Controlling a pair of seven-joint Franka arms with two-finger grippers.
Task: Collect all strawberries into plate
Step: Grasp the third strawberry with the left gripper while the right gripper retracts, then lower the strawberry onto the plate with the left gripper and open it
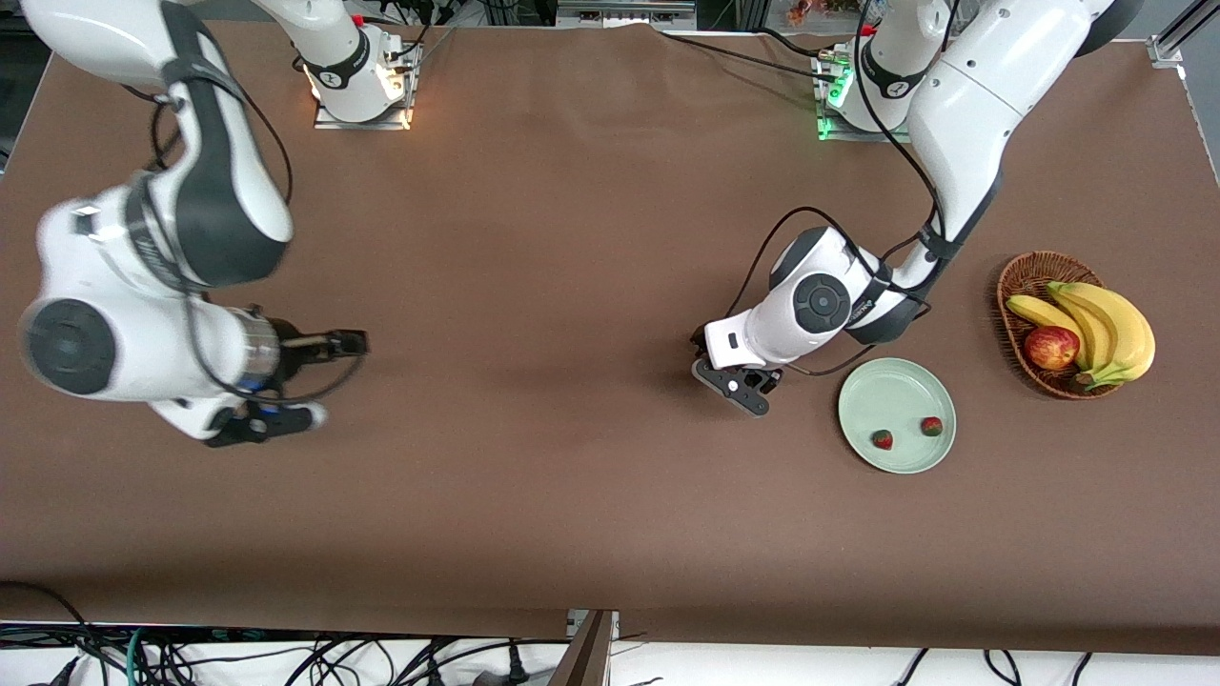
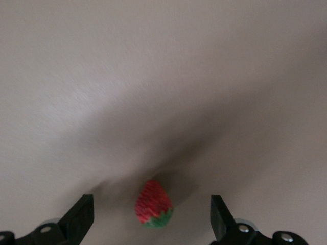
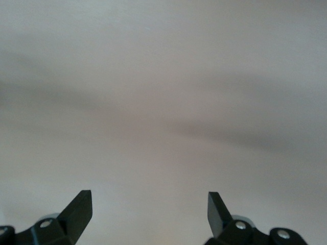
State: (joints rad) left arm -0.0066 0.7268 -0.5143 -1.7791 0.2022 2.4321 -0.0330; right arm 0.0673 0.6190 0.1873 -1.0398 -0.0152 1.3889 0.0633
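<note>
You see 1 strawberry (image 2: 153, 203) lying between the left gripper (image 2: 152, 217)'s spread fingers; the plate (image 1: 896, 386) holds 2 strawberries (image 1: 884, 439); the right gripper (image 3: 149, 212) is moving fast, spread.

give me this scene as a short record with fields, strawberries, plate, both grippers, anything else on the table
strawberries on plate: two
third strawberry: on the table, between the left gripper's open fingers
plate: beside the basket, nearer the front camera
left gripper: open, low over the table beside the plate
right gripper: open, empty, moving fast at its end
basket: bananas, apple
</note>
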